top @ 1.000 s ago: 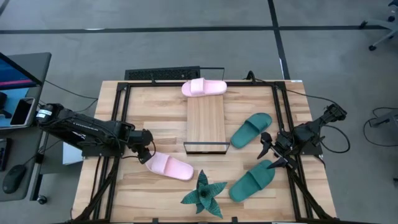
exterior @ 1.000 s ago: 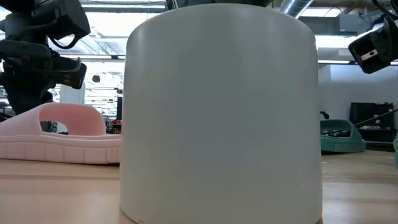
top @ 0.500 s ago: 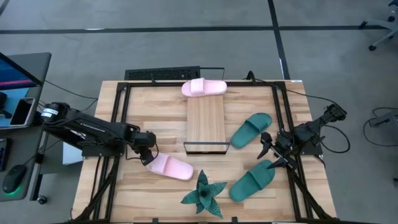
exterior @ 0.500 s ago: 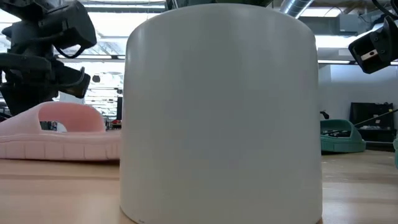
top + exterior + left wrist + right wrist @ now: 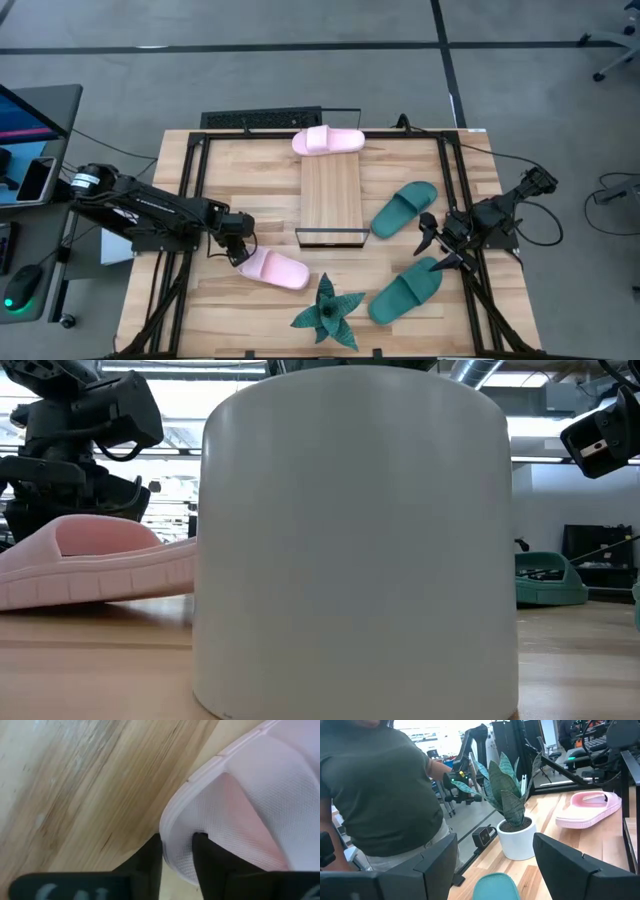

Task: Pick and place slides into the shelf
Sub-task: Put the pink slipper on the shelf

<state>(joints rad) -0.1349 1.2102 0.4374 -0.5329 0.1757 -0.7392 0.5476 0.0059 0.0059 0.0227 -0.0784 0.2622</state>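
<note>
A pale pink slide [image 5: 277,269] lies at the table's near left, and my left gripper [image 5: 238,252] is closing on its left end. In the low view this slide [image 5: 95,565] sits tilted. The shelf [image 5: 331,190], a slatted wood board in a black frame, lies at the table's middle. A second pink slide [image 5: 328,140] rests across its far end. Two teal slides [image 5: 405,208] [image 5: 404,290] lie flat on the wood right of the shelf. My right gripper [image 5: 432,242] waits open at the right, above the nearer teal slide [image 5: 492,887]. My left gripper is closing on the raised rim at the pink slide's left end [image 5: 176,851]. One finger [image 5: 150,862] is outside the rim and the other [image 5: 206,857] is inside, on the footbed. The fingers come steeply from above. The slide is tilted, its sole not flat on the wood.
A spiky green plant [image 5: 327,312] in a white pot [image 5: 355,540] stands at the near edge and blocks most of the low view. Black frame rails [image 5: 195,190] run along the table's sides. A person [image 5: 380,795] stands beyond the table's near edge.
My left gripper has come down onto the pink slide's left end, and it is closing on the rim. The slide lay flat before and is now tipped, its sole off the wood.
</note>
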